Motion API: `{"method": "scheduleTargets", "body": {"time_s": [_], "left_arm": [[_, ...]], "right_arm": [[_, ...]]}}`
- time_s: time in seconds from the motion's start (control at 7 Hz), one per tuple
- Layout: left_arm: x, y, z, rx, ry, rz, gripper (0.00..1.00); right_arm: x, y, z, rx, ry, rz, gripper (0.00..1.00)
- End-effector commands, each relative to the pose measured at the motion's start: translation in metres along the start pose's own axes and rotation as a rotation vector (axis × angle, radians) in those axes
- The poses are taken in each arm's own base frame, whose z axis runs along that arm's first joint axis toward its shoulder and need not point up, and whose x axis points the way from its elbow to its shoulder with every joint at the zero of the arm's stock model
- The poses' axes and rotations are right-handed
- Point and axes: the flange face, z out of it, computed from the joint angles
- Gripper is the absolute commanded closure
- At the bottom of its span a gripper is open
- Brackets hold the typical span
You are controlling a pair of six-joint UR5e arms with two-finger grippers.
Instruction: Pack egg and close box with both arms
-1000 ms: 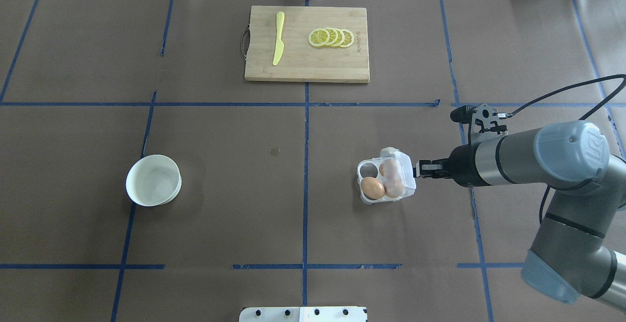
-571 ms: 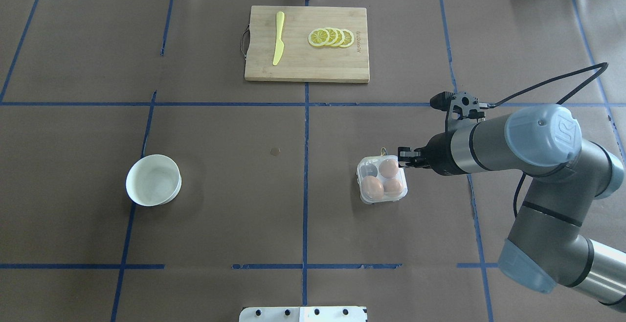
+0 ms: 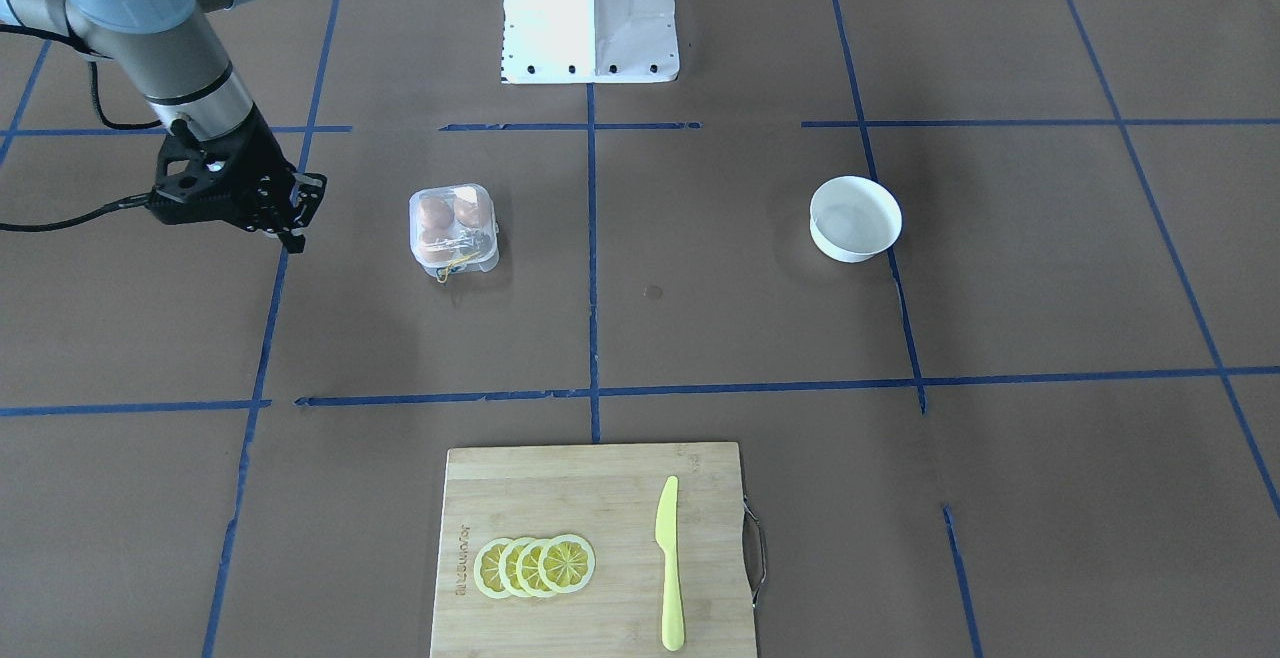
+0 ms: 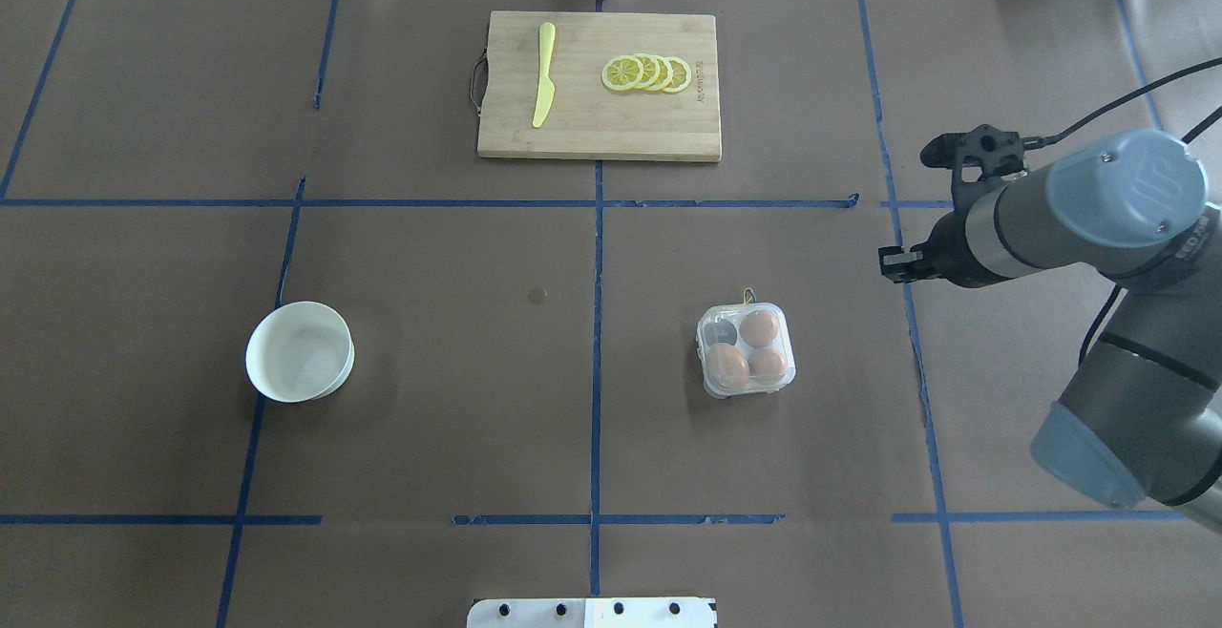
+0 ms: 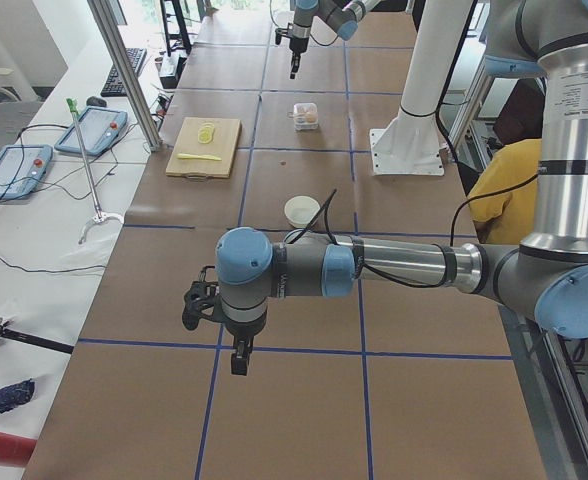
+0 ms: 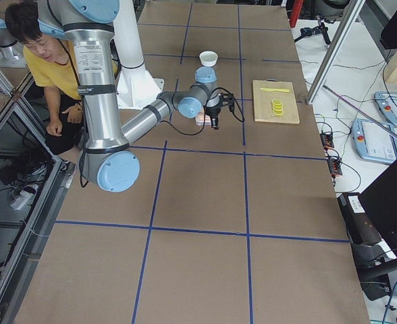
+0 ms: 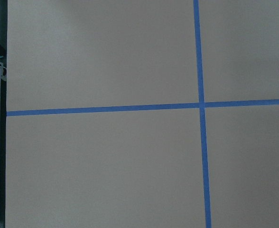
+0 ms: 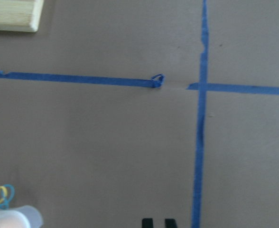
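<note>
The box [image 4: 747,349] sits on the robot's right half of the table with its lid down. I'd guess that's why the right gripper [image 4: 888,263] hangs well apart from it, fingers pinched narrow and holding nothing. The left gripper [image 5: 238,362] is parked way off, and I can't tell its state. The plastic is clear, with three tan eggs [image 4: 727,364] inside, one cell empty and a yellow band [image 4: 747,295] poking out.

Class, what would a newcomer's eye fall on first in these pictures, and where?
The clear box, lid shut over three eggs, sits right of centre on the table. The right gripper hangs apart from it, toward the right edge. A board with lemon slices lies at the far side.
</note>
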Motion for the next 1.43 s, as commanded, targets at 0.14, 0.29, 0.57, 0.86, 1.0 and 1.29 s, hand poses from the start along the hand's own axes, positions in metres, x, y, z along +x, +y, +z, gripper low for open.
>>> {"method": "scheduleTargets", "body": {"time_s": [0.14, 0.29, 0.57, 0.86, 1.0, 1.29], "left_arm": [[0.001, 0.0, 0.002, -0.005, -0.001, 0.003, 0.0], [0.002, 0.0, 0.003, -0.006, -0.001, 0.004, 0.0], [0.003, -0.001, 0.001, -0.001, -0.001, 0.008, 0.0], [0.003, -0.002, 0.0, -0.001, -0.001, 0.008, 0.0], [0.0, 0.0, 0.004, -0.009, 0.0, 0.001, 0.0], [0.004, -0.002, 0.001, 0.001, -0.003, 0.013, 0.0]], "right_arm": [[0.15, -0.036, -0.042, -0.046, 0.024, -0.127, 0.0], [0.221, -0.039, -0.059, -0.063, 0.015, -0.17, 0.0], [0.334, -0.032, -0.09, -0.101, 0.055, -0.186, 0.0], [0.383, -0.013, -0.102, -0.234, 0.08, -0.14, 0.0], [0.4, 0.009, -0.1, -0.256, 0.073, -0.096, 0.0], [0.411, 0.018, -0.099, -0.263, 0.09, -0.077, 0.0]]}}
